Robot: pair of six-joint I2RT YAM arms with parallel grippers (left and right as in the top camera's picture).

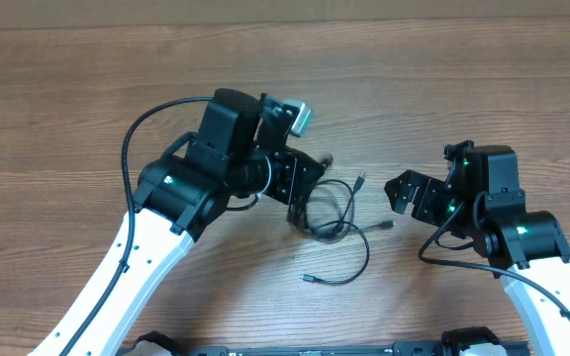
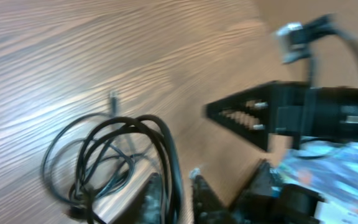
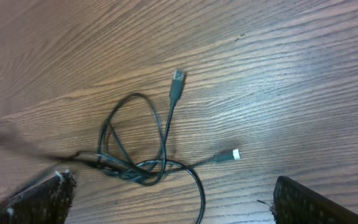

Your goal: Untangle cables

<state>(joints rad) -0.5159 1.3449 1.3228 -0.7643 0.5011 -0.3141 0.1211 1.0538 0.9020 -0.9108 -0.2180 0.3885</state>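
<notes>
Cables lie bunched at the tips of the left gripper, with strands trailing toward the right gripper. Left grip: cannot be determined, view blurred. Right jaws: spread wide, empty. Hazard: pulling one loop with crossing strands pinned may tighten the knot, and plugs may snag.

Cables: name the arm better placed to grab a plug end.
Right, probably: the right end effector is open and nearest the cables' plug ends; the left end effector sits at the bundle.

Brown wooden table with streaky grain.
</notes>
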